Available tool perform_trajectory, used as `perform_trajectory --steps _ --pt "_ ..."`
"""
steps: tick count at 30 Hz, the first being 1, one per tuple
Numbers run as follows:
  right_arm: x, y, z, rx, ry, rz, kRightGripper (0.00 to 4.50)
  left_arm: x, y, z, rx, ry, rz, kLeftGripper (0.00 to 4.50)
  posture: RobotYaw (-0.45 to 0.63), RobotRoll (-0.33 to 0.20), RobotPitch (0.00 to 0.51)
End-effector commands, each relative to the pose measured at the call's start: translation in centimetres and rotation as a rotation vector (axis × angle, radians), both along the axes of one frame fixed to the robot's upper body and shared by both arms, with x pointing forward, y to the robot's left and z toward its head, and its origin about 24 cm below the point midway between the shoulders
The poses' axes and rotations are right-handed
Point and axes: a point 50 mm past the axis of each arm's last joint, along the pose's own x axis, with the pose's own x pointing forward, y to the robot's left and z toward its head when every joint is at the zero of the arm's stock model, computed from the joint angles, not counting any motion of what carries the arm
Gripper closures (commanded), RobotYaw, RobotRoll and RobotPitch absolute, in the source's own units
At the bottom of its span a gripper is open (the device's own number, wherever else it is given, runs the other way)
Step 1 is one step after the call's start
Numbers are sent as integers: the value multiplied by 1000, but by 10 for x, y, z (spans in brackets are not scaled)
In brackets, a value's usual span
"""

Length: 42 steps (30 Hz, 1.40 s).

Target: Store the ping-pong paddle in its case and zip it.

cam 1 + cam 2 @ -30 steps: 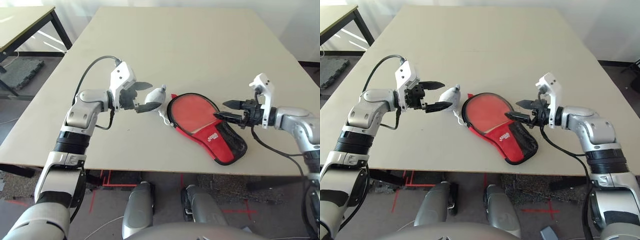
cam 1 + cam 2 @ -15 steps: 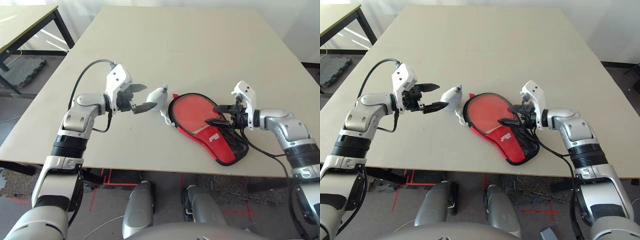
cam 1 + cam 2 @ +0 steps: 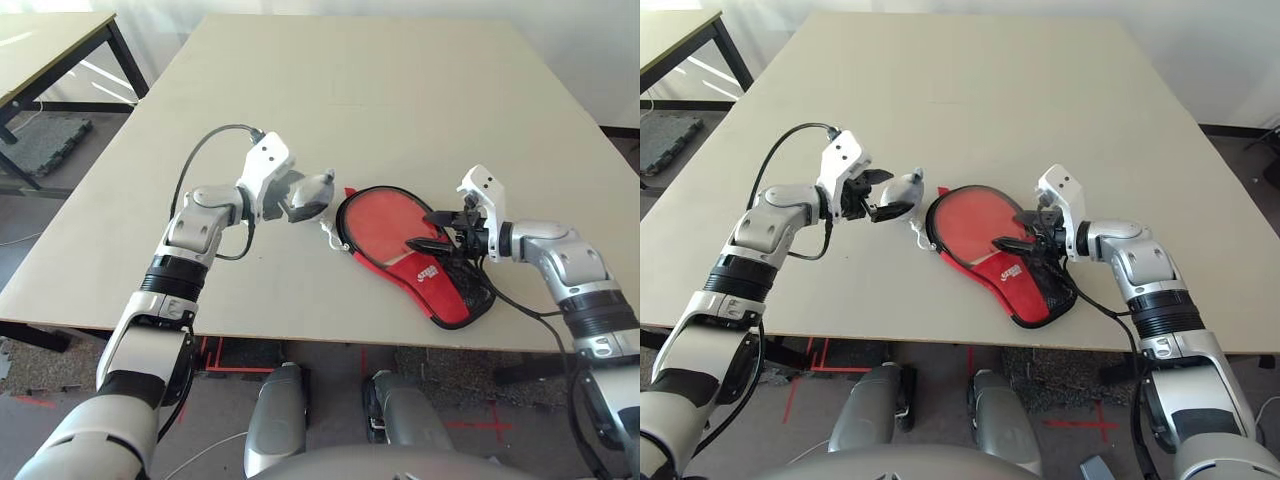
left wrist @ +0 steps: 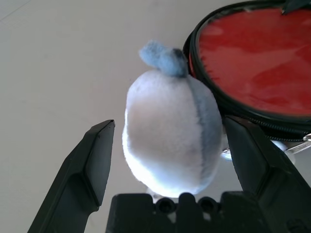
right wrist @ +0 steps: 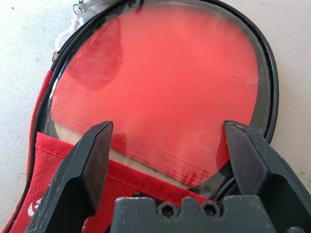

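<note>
1. The left pincer (image 4: 165, 160) has moved in toward the small grey-white wad (image 3: 312, 191) and now brackets it, one finger on each side, jaws spread; a second ago it stood short of the wad.
2. The right pincer (image 3: 432, 229) has come in from beside the case (image 3: 415, 252) and now hangs over its clear window, jaws wide.

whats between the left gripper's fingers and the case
A small soft grey-white wad sits between the open left gripper fingers, right beside the case rim, as the left wrist view shows.
</note>
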Motion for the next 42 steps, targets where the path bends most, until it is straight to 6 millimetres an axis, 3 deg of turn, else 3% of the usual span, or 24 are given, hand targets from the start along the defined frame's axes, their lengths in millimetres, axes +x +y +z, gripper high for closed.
perform_trajectory --steps 1,6,11,33,42 --pt "-7 -4 -18 -23 76 -31 0 5 -4 -4 58 -10 4 964 93 0 108" --pt "-7 -2 -22 -33 78 -32 0 12 -7 -4 78 -24 34 2899 93 0 105" --pt "-8 -1 -27 -51 88 -32 0 21 -10 -1 125 -82 67 4438 91 0 103" --pt "-18 -3 -42 -95 110 -24 0 48 -41 26 213 -369 81 4496 74 0 108" --pt "-18 -3 -41 -99 111 -15 0 55 -72 49 156 -487 129 4496 67 0 108"
